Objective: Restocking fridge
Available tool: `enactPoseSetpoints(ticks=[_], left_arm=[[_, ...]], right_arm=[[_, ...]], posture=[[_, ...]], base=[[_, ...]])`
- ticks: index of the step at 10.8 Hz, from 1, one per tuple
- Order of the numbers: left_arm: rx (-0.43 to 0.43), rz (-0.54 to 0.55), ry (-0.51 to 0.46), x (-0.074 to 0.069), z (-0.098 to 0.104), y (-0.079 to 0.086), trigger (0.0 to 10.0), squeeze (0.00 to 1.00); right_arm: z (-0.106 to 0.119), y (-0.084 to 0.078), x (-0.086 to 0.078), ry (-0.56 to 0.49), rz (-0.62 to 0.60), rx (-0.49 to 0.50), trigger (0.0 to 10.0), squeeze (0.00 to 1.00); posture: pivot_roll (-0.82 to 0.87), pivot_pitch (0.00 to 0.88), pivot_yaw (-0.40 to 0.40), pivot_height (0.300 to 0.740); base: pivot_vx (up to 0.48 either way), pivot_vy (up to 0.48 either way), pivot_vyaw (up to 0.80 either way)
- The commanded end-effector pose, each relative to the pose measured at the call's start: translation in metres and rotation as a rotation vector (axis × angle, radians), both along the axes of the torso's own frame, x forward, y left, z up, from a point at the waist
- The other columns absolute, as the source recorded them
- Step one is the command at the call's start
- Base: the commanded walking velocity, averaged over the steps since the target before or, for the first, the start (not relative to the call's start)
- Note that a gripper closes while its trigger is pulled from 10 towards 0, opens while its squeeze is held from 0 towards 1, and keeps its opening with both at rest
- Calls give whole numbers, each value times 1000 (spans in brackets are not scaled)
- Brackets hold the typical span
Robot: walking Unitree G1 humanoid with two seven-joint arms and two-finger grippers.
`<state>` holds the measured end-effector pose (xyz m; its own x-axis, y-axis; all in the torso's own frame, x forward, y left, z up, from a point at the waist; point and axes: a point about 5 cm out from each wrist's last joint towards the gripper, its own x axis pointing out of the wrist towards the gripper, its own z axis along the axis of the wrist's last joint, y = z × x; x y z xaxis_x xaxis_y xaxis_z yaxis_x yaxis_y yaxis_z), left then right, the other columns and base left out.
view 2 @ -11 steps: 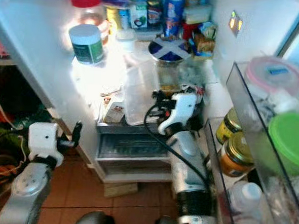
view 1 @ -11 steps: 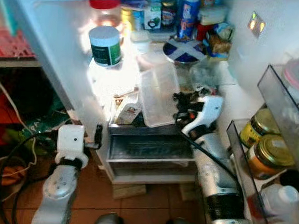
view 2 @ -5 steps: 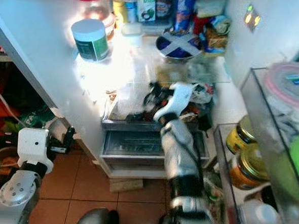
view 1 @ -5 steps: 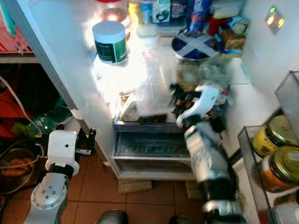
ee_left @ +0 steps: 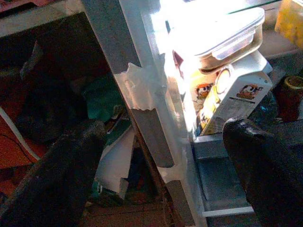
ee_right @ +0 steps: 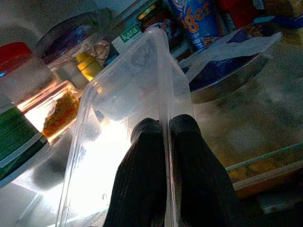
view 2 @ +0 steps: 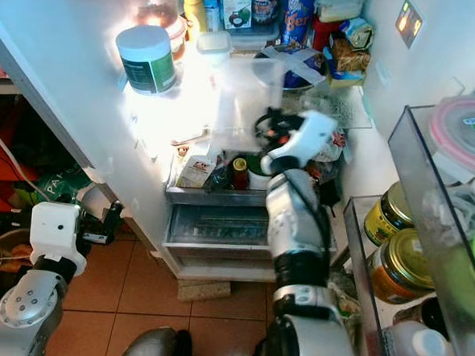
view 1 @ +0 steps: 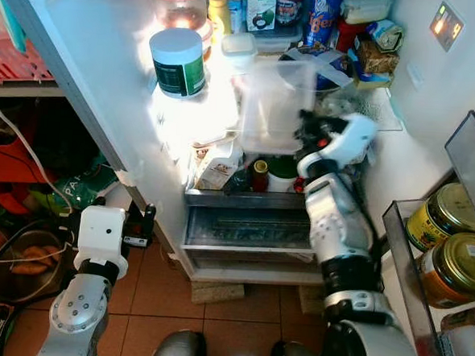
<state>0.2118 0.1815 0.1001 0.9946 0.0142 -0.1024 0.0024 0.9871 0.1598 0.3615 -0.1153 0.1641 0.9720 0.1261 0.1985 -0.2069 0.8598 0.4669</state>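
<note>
I face an open fridge. My right gripper (view 1: 311, 131) is shut on the rim of a clear plastic container (view 1: 271, 104), holding it tilted above the glass shelf (view 1: 386, 114) in the fridge's middle. In the right wrist view both fingertips (ee_right: 147, 130) pinch the container (ee_right: 128, 104) wall, one on each side. My left gripper (view 1: 147, 222) hangs low beside the fridge's left wall, open and holding nothing; its fingers (ee_left: 61, 170) stand wide apart.
On the shelf stand a white tub with a green label (view 1: 178, 61), a red-lidded jar (view 1: 177, 5) and a covered bowl (view 1: 329, 64). Below are a milk carton (view 1: 218, 167), small bottles and a drawer (view 1: 246, 227). Door shelves at right hold jars (view 1: 441, 216).
My right gripper has moved the clear container further back into the fridge. The view has shifted; the left arm hangs at about the same height.
</note>
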Motion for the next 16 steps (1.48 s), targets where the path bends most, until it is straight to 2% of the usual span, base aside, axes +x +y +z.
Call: enactPoseSetpoints(ticks=[1,3,5,7,9,11,13,16], left_arm=[[12,6,13,-3,0,3,10000,0],[10,1,13,-2,1,1,10000,0],[13,2,12,-3,1,0,10000,0],[12,15,18,-7,2,0,10000,0],[4,19,26,-11,1,-3,10000,0],[-5,34,42,-17,1,-5,10000,0],[-14,50,55,-23,0,-5,10000,0],[-14,48,62,-22,2,-6,10000,0]], right_arm=[[3,-2,4,9,-35,34,10000,0],[9,0,10,10,-55,75,10000,0],[17,10,16,16,-49,108,10000,0],[28,27,22,21,-23,159,10000,0],[35,51,26,47,14,148,10000,0],[39,68,30,85,10,157,10000,0],[42,70,34,129,-39,187,10000,0],[46,68,37,160,-105,208,10000,0]], posture=[[143,158,106,740],[141,156,106,740],[154,159,103,740],[159,168,92,740],[166,189,72,740],[179,208,56,740],[181,221,49,740],[180,230,52,740]], base=[[0,0,0],[0,0,0],[0,0,0],[0,0,0],[0,0,0],[0,0,0],[0,0,0],[0,0,0]])
